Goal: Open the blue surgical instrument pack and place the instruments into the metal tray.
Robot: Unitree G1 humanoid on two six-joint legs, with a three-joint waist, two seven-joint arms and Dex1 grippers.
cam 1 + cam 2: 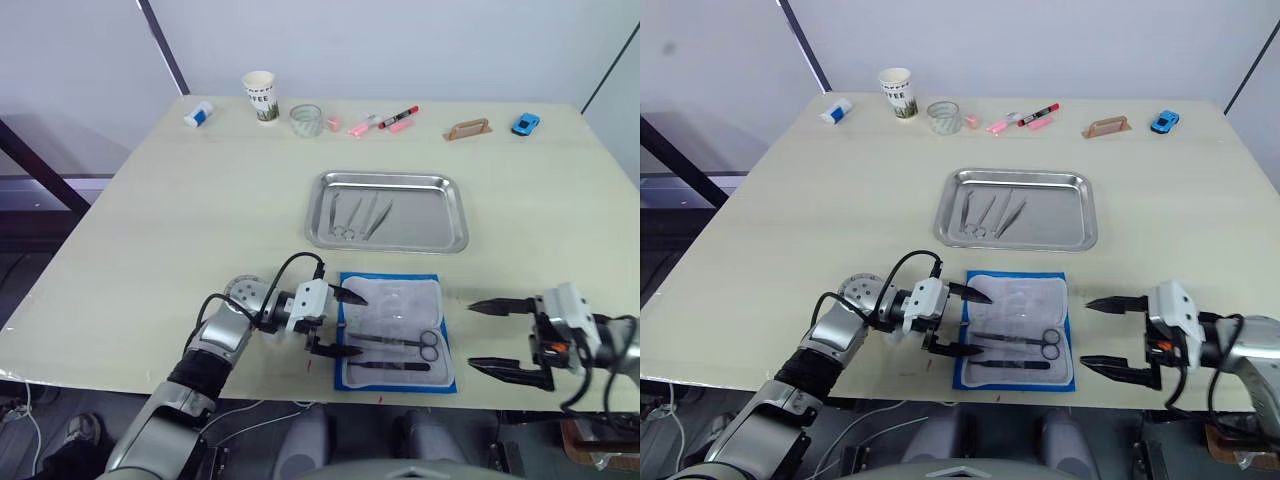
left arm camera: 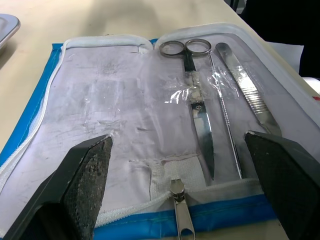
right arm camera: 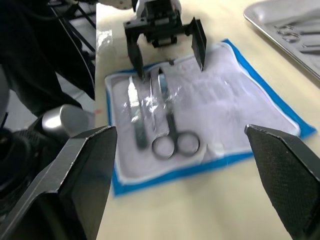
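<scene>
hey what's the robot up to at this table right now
It is emptying an opened blue surgical instrument pack into the metal tray. Four instruments already lie in the tray; scissors and two slim tools remain in the pack's clear insert. The left gripper sits open at the pack's left edge, and the right gripper hovers open just right of the pack, holding nothing.
</scene>
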